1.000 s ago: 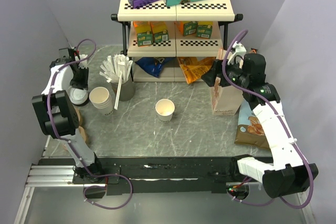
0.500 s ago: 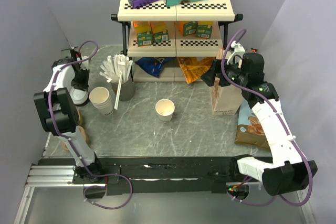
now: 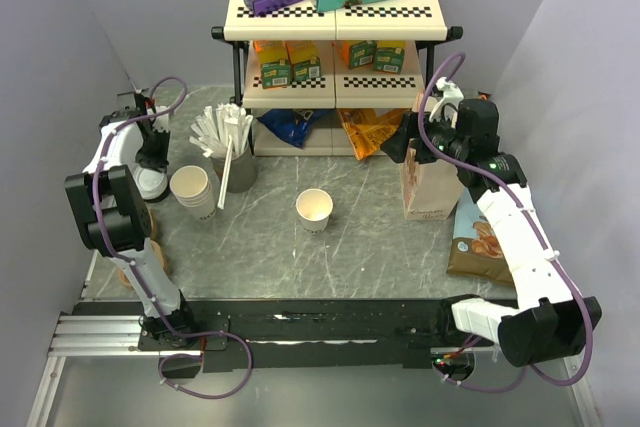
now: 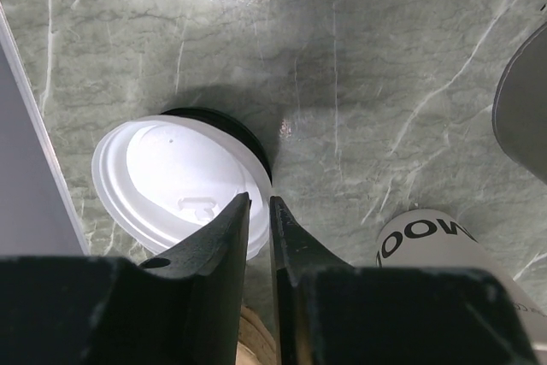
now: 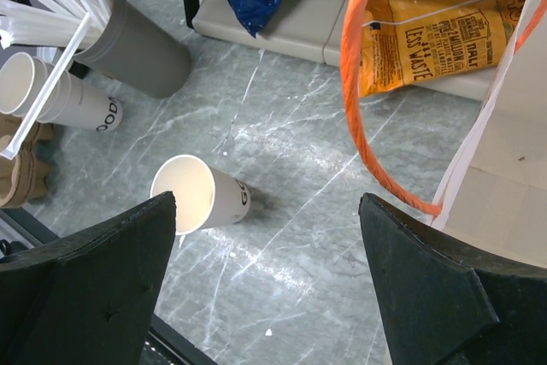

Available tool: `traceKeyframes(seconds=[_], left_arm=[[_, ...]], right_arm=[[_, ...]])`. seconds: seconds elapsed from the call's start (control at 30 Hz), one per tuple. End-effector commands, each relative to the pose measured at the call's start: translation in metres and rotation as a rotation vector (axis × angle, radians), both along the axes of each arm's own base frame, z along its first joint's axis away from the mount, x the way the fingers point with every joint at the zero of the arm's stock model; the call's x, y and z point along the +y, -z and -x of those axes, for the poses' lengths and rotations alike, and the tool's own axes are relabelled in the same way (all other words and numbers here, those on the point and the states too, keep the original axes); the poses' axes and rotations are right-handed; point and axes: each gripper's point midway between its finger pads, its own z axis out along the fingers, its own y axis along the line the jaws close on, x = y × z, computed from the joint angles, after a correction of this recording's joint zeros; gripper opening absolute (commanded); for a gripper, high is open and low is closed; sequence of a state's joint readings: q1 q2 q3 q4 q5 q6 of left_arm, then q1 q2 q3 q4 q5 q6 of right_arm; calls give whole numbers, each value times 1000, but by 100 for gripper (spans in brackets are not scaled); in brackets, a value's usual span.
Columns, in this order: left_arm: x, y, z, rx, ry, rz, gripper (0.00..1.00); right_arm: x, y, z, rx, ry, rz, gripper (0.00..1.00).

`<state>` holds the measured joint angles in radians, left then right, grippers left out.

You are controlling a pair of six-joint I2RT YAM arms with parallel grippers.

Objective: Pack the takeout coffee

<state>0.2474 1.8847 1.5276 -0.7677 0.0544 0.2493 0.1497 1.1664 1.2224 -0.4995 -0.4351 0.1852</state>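
Observation:
The takeout coffee cup (image 3: 314, 209) stands upright and empty mid-table; it also shows in the right wrist view (image 5: 201, 198). A flat white lid (image 3: 150, 184) lies at the far left. In the left wrist view my left gripper (image 4: 259, 209) straddles the lid's (image 4: 167, 181) right rim, jaws closed to a thin slit with the rim in it. My left gripper (image 3: 150, 155) points down over it. My right gripper (image 3: 400, 145) hangs wide open and empty beside the top of the paper bag (image 3: 432, 182), well above the table (image 5: 273, 297).
A stack of white cups (image 3: 193, 189) and a dark grey cup of white sticks (image 3: 235, 162) stand left of centre. A shelf rack (image 3: 335, 42) with boxes and snack bags fills the back. The bag's orange handle (image 5: 359, 83) hangs by my right gripper. A cookie packet (image 3: 478, 237) lies at right.
The left arm has shifted slightly over the lid. The right gripper has barely moved beside the bag. The cup has not moved.

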Motion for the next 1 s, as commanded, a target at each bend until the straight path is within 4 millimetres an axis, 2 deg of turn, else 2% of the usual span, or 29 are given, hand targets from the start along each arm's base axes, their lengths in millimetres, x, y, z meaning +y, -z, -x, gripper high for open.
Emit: traceKeyframes(seconds=[0.0, 0.3, 0.47, 0.53, 0.67, 0.83, 0.97], left_arm=[[3, -9, -12, -31, 8, -14, 21], [1, -7, -11, -24, 14, -8, 16], [0, -9, -10, -25, 18, -12, 8], [0, -12, -10, -31, 18, -14, 1], [3, -26, -9, -71, 16, -44, 1], [4, -27, -5, -74, 23, -58, 1], [4, -16, -6, -55, 7, -63, 34]], right_arm=[[1, -20, -8, -64, -1, -20, 93], [1, -18, -10, -53, 0, -23, 93], [2, -17, -12, -50, -2, -25, 93], [2, -18, -12, -52, -1, -25, 93], [3, -17, -12, -49, -3, -27, 93], [4, -16, -14, -44, -8, -34, 93], [5, -16, -16, -42, -9, -36, 93]])
